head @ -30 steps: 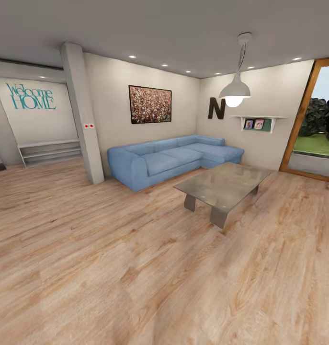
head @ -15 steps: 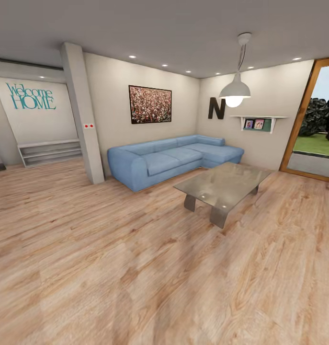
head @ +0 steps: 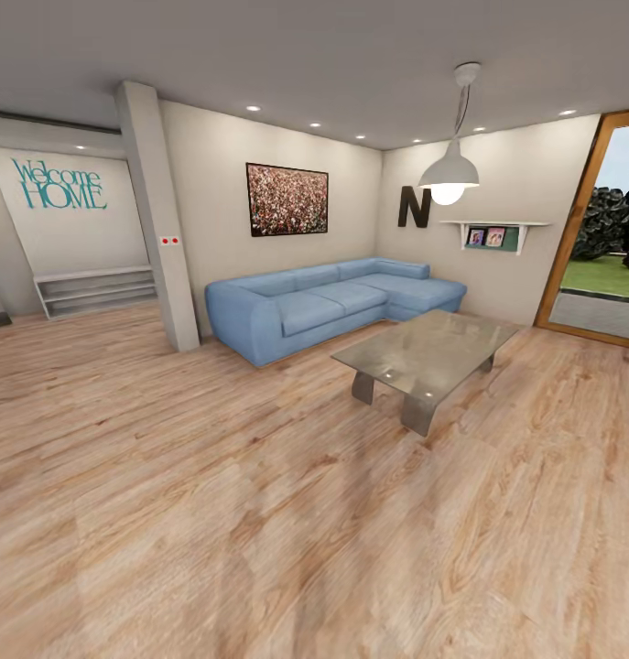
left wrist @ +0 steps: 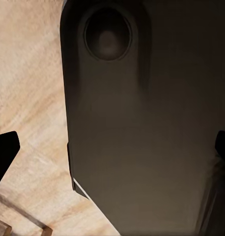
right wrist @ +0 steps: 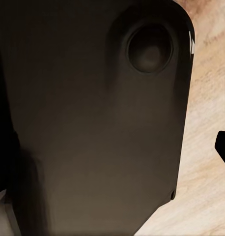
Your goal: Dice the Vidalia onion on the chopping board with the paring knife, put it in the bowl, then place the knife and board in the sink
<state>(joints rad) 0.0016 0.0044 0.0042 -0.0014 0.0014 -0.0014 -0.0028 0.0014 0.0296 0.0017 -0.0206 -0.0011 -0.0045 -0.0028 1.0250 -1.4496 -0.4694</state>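
My head camera looks over a living room with a pale wooden plank floor (head: 259, 513). A blue L-shaped fabric sofa (head: 332, 307) sits at about twelve o'clock against the cream wall, and a glass-topped low table on grey legs (head: 424, 357) stands just in front of it, toward one o'clock. Above the sofa hangs a dark-framed reddish picture (head: 287, 199). A white dome pendant lamp (head: 449, 172) hangs over the table, beside a black letter N (head: 413, 207) on the wall. At ten o'clock, teal "Welcome HOME" lettering (head: 59, 183) marks the far wall, past a grey square pillar (head: 158, 215). A wood-framed glass door (head: 607, 229) opens on greenery at two o'clock.

My left wrist camera faces a dark rounded body panel (left wrist: 142, 128) over the floor; one black fingertip (left wrist: 4, 152) shows at each edge, set wide apart with nothing between them. My right wrist camera faces a similar dark panel (right wrist: 93, 118) with one black fingertip (right wrist: 224, 147) at the edge; I cannot tell how far those fingers are parted. The onion, board, knife, bowl and sink are somewhere beyond these views.
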